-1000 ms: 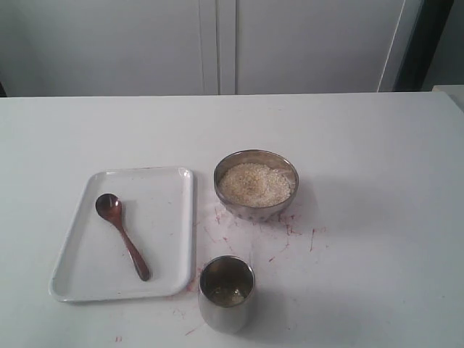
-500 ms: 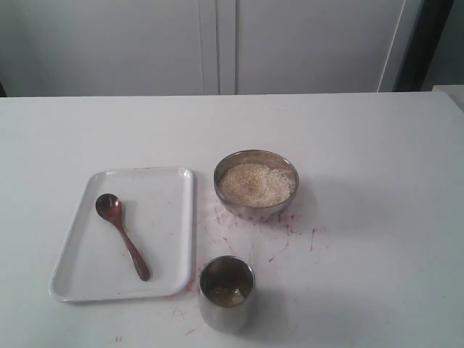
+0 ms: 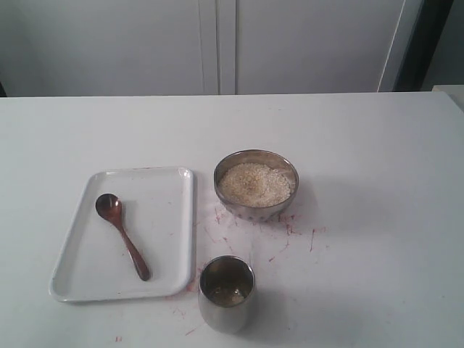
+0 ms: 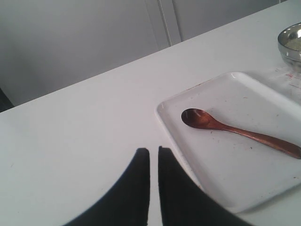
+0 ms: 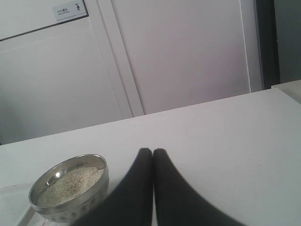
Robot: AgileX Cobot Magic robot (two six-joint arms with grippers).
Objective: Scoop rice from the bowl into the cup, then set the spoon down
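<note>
My left pincer [image 4: 153, 150] has its two fingers almost together, with only a thin slit between them, and it holds nothing. My right pincer [image 5: 153, 151] is squeezed closed and is empty too. The wooden spoon [image 3: 122, 235] lies flat on the white tray [image 3: 145, 171], on my left arm's side, so I think my left arm is the nearer one. Its round end points to the far side of the table. Its thin handle points back toward the near edge and leans a little toward the steel cup [image 3: 226, 308]. The round end looks closer to my left pincer. The steel bowl [image 3: 256, 210] of rice [image 3: 255, 184] sits just beside the tray.
</note>
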